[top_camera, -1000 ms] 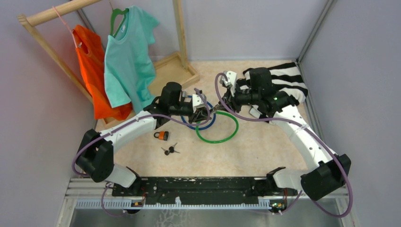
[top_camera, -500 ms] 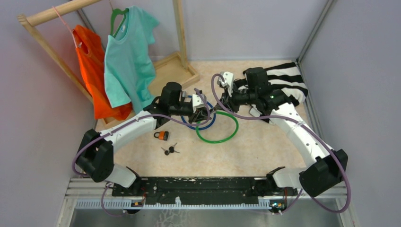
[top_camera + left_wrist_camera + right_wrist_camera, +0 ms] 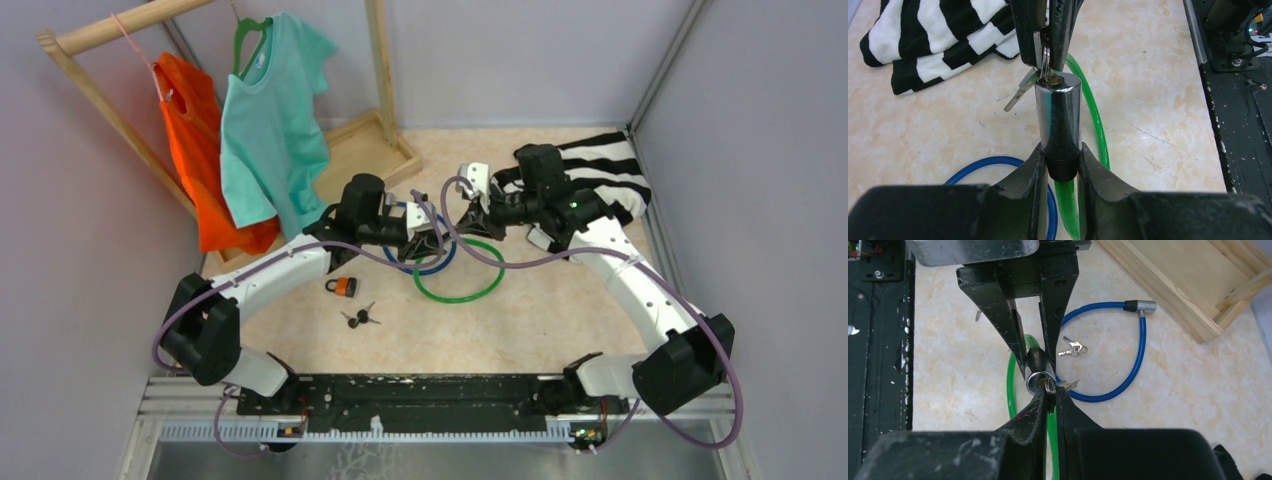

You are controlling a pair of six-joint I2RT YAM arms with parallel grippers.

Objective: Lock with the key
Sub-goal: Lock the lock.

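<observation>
Chrome is catching the light as the left fingers (image 3: 1020,182) are clenching the chrome cylinder (image 3: 1060,115) of the green cable lock (image 3: 1094,117), gripping it at its black collar with the keyhole end pointing toward the other arm. The right fingers (image 3: 1030,415) are pinching shut on the key (image 3: 1039,50), which is sitting in the keyhole at the cylinder's tip. A spare key (image 3: 1017,95) is dangling from the same ring.

The two arms are meeting nose to nose over the middle of the marbled surface (image 3: 560,310), where the green loop is trailing down and lying flat.

A blue cable lock (image 3: 1139,360) is lying just beside it, the two loops overlapping in the top view, with a small bunch of keys (image 3: 1073,347) resting inside the blue loop.

Nearer the left arm, an orange padlock (image 3: 343,287) and two black-headed keys (image 3: 360,319) are lying apart from the action.

A striped cloth (image 3: 933,45) is lying crumpled at the far right. A teal shirt (image 3: 270,120) and an orange shirt (image 3: 195,160) are hanging from a wooden rack (image 3: 1188,285) at the far left.
</observation>
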